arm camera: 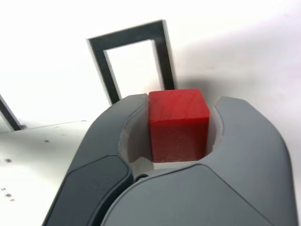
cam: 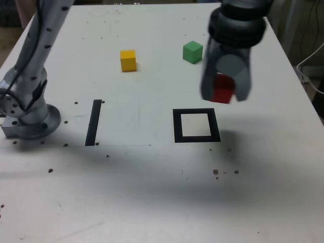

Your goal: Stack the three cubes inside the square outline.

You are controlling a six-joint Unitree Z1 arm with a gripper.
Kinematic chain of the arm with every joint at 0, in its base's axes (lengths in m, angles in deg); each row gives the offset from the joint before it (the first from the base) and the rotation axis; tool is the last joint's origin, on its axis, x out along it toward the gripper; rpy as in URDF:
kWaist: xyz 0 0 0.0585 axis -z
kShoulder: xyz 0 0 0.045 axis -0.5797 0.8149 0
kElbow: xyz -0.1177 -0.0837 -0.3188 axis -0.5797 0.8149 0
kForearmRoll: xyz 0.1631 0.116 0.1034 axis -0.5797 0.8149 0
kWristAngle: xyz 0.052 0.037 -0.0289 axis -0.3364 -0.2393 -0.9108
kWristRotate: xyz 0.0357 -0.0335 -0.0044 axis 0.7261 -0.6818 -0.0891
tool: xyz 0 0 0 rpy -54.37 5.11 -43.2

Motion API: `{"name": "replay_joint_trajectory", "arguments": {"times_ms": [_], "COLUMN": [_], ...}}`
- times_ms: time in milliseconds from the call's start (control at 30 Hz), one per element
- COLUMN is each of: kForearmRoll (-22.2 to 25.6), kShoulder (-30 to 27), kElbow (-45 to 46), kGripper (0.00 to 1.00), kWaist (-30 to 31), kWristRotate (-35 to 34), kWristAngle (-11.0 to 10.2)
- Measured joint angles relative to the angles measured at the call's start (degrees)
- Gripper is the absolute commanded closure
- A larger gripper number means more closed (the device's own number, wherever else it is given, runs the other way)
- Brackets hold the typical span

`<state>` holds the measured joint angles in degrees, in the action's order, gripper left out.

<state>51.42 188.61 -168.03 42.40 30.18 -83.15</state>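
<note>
The desk [cam: 91, 202] is seen with the square outline [cam: 178, 126] inward from its edges. The jaws [cam: 226, 83] are clamped on the red cube [cam: 223, 89], held above the desk. The green cube [cam: 193, 52] and yellow cube [cam: 128, 61] are set well apart, open desk between them.

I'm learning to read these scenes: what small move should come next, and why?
Probably shift the claw toward the exterior view's left before lowering: it grips the red cube above the table, and the square outline appears lower and further left there.
</note>
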Motion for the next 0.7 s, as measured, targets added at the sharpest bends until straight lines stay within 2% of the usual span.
{"name": "replay_joint_trajectory", "arguments": {"times_ms": [167,433,700], "kForearmRoll": [-5.2,-15.9,-21.0], "kShoulder": [-4.5,-6.4,-6.7], "kElbow": [9.4,24.4,29.0], "kGripper": [0.74,0.74,0.74], "kWaist": [-4.2,-5.8,-5.8], "kWristRotate": [0.5,0.9,0.2], "kWristAngle": [1.4,4.5,6.1]}}
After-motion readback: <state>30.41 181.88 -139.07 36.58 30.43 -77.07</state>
